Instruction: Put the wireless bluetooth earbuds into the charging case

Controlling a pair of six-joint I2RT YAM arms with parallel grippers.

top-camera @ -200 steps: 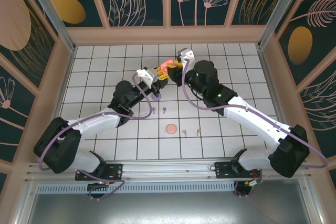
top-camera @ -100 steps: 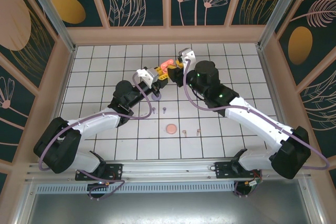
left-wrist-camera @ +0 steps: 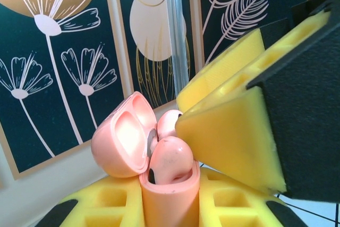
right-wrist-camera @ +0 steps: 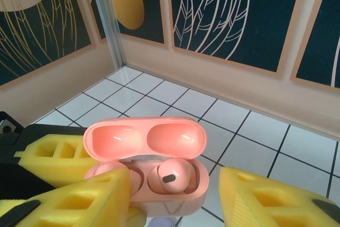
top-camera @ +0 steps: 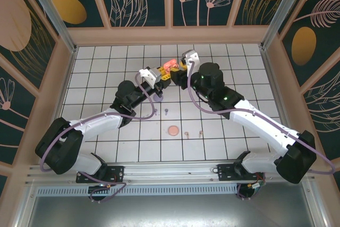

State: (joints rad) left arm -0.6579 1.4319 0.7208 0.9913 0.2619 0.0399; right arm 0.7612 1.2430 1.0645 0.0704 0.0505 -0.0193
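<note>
Two arms meet over the far middle of the white tiled floor point(top-camera: 106, 62), the left arm point(top-camera: 95, 123) reaching in from the near left and the right arm point(top-camera: 255, 118) from the near right. The left gripper point(top-camera: 163, 73) is clamped narrow on the salmon-pink charging case point(right-wrist-camera: 178, 203). Its yellow fingers point(left-wrist-camera: 127, 211) press the lower body from both sides and hold it upright above the tiles, mouth facing up.

From the right wrist, the case's long axis runs left to right. Its hinged lid point(right-wrist-camera: 144, 141) stands open, tipped back toward the far wall with both hollows showing.

The right gripper point(right-wrist-camera: 174, 174) is partly open and grasps nothing. Its yellow fingers point(right-wrist-camera: 276, 200) straddle the case along that long axis. The finger on the left of that view overlaps the case's corner, and the other stands clear with floor between. Whether the near one touches the case I cannot tell.

One pink bud point(right-wrist-camera: 171, 175) sits in the right-hand well, rounded head up. A second pink bud point(right-wrist-camera: 103, 169) sits beside it, half hidden by the finger.

Nearer the arm bases, a round pink disc point(top-camera: 173, 130) lies on the tiles, with a loose pink bud point(top-camera: 186, 133) and another pink bud point(top-camera: 200, 133) just to its right. Farther back lie a lilac bud point(top-camera: 155, 111) and another lilac bud point(top-camera: 166, 111), well apart from the case.
</note>
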